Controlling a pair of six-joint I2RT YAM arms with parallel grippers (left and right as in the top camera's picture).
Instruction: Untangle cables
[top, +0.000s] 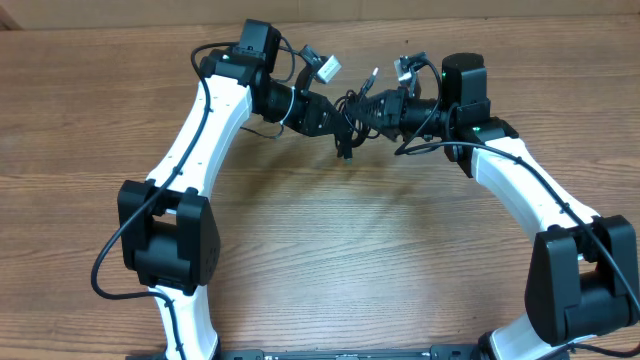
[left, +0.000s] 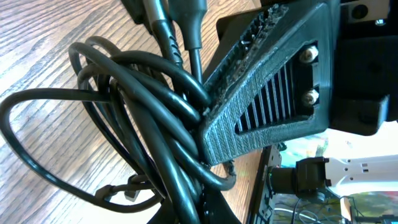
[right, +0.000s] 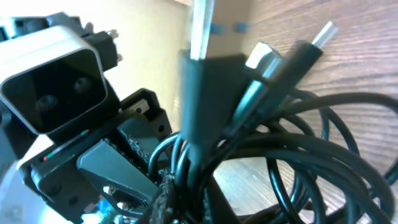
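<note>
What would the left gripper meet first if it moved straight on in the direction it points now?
The cables: the tangle sits right at the tip of the left gripper. Just behind it, the right gripper faces it, probably very close.

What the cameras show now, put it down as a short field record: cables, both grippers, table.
cables: black, one knotted bundle, held between the two grippers
tangle state: loops wound through each other, not yet separated
plug: silver-tipped, sticks up out of the bundle
left gripper: shut on the cables
right gripper: shut on the cables, facing the left one
table: wood grain, under both arms
</note>
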